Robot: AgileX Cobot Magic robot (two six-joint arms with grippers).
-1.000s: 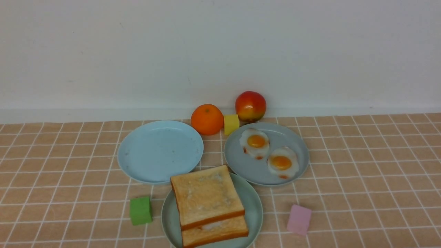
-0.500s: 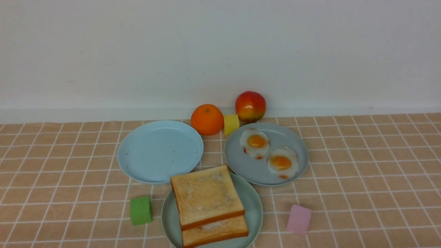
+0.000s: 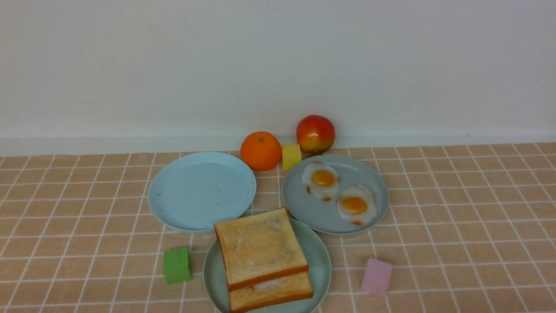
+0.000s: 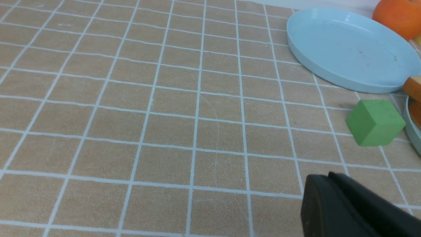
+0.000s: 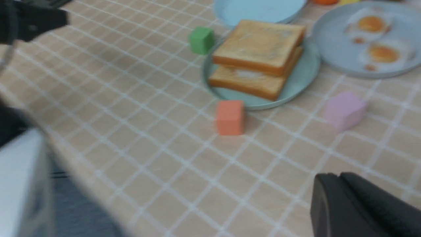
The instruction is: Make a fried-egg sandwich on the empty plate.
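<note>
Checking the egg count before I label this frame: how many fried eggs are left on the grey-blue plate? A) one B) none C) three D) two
D: two fried eggs lie side by side on the grey-blue plate, while a bit of white shows between the two toast slices stacked on the mint-green plate.

Toast slices (image 3: 259, 247): matt, porous, foam-like tops with smoother orange-brown crusts. Fried eggs (image 3: 339, 194): glossy moulded plastic. Mint-green plate (image 3: 320, 265), sky-blue plate (image 3: 200, 190) and grey-blue plate (image 3: 373, 182): smooth, satin plastic. Tablecloth (image 3: 469, 226): matt, printed tile grid. Green cube (image 3: 177, 265) and pink cube (image 3: 376, 277): matt, soft-looking. Orange (image 3: 261, 150) and apple (image 3: 316, 133): faintly shiny.
</note>
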